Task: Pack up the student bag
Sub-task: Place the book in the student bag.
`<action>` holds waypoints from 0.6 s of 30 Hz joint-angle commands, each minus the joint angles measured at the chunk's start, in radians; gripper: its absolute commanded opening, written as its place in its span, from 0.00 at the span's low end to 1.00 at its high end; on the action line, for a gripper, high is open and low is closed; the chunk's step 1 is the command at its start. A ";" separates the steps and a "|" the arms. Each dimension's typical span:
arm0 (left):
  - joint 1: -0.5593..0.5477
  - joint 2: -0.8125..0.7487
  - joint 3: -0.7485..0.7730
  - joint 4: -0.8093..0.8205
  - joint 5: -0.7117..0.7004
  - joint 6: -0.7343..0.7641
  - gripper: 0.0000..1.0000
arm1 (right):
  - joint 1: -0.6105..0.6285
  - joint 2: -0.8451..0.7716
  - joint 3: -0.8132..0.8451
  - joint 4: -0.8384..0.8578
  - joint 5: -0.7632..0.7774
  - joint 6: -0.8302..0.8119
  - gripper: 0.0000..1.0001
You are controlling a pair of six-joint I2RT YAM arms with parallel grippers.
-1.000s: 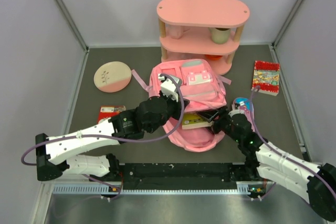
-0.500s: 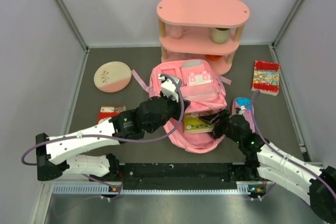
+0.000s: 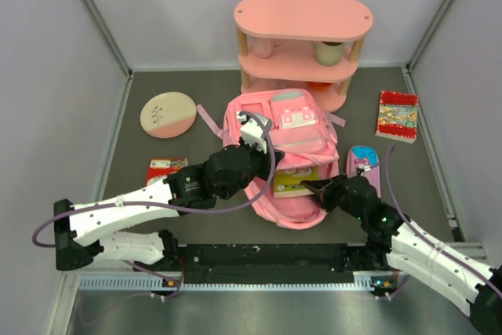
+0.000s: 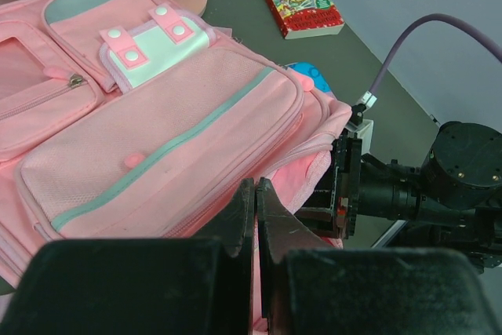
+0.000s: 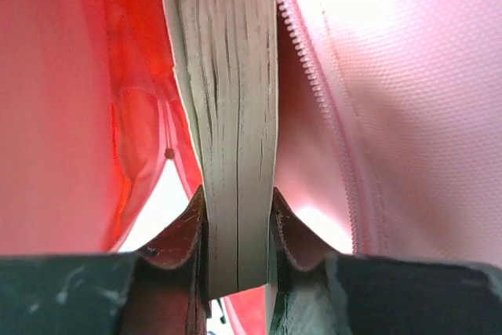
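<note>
Book (image 3: 296, 183) in open student bag (image 3: 292, 140)
Gripped by right jaws at page edge, inside pink mouth; left jaws pinched shut on bag's upper rim, well above.

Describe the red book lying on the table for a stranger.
Find the pink three-tier shelf at the back. Right of its foot, by the right wall, lies the red paperback book. It is flat, rectangular, busily patterned; the oval purple-pink pencil case in front of it is not.
</note>
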 commanded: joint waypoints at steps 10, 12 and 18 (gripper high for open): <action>0.000 -0.028 0.012 0.133 0.000 -0.007 0.00 | 0.021 0.093 0.049 0.428 0.004 -0.165 0.00; 0.000 -0.029 0.012 0.132 0.003 -0.003 0.00 | 0.021 0.146 0.063 0.505 -0.019 -0.181 0.00; 0.000 -0.048 0.008 0.135 0.001 0.000 0.00 | 0.017 0.413 0.123 0.809 -0.087 -0.185 0.00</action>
